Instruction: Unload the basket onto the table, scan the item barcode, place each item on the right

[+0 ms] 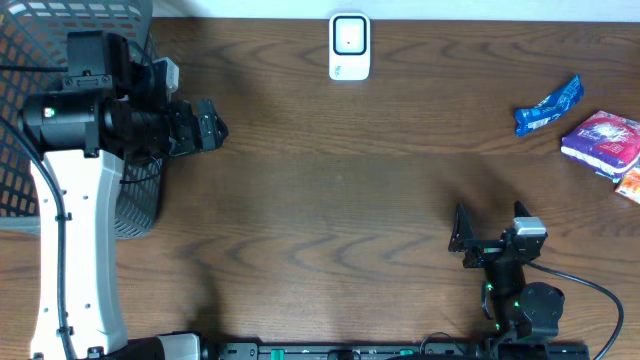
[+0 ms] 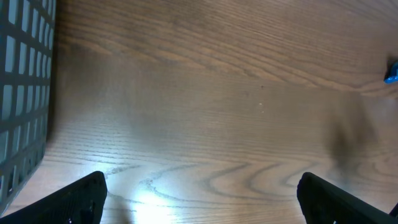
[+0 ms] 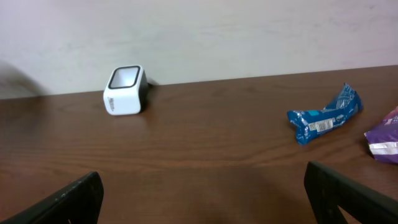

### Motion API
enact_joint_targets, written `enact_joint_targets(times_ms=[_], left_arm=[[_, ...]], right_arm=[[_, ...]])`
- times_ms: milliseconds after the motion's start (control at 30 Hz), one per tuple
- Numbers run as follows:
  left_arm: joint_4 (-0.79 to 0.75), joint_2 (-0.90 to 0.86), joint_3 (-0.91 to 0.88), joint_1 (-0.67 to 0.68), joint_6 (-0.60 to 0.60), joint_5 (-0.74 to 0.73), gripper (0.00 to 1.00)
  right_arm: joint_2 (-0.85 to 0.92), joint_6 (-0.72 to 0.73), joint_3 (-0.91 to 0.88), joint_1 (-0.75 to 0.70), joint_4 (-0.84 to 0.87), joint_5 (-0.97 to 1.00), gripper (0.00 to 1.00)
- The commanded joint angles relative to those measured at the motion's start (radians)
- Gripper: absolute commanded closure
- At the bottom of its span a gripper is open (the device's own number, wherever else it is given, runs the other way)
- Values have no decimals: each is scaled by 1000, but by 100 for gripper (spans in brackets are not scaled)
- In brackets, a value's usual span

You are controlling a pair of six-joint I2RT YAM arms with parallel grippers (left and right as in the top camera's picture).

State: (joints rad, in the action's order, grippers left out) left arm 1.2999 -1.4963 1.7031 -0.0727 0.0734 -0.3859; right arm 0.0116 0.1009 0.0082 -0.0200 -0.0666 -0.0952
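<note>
The right jaws stood wide apart and empty, low over the tabletop (image 1: 330,200) near its front edge, facing the far wall. The left jaws were likewise wide apart with nothing between them, hanging over bare wood just beside the basket (image 1: 140,212). Ahead of the right jaws and off to their right lay the blue packet (image 3: 323,115), flat on the tabletop and well apart from both arms, with a purple pack (image 3: 384,140) near it. The scanner (image 1: 349,46) sat at the far edge, its window tilted upward. The packet looked light, soft and crinkly, its film probably slippery and apt to buckle. A pinch across its narrow body, clear of the white printed patch that may carry the code, seemed the safest hold
</note>
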Motion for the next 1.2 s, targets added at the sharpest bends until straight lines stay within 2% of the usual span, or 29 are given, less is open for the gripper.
enact_joint_targets(times_ms=[0, 167, 367, 1167], left_arm=[[1, -4, 3, 2, -13, 6, 2], [1, -4, 3, 2, -13, 6, 2], [1, -4, 3, 2, -13, 6, 2], [2, -4, 3, 2, -13, 6, 2]], right_arm=[[-6, -13, -3, 13, -4, 14, 1], [-6, -18, -3, 13, -5, 24, 1], [-6, -187, -3, 13, -10, 44, 1], [-6, -147, -3, 21, -6, 34, 1]])
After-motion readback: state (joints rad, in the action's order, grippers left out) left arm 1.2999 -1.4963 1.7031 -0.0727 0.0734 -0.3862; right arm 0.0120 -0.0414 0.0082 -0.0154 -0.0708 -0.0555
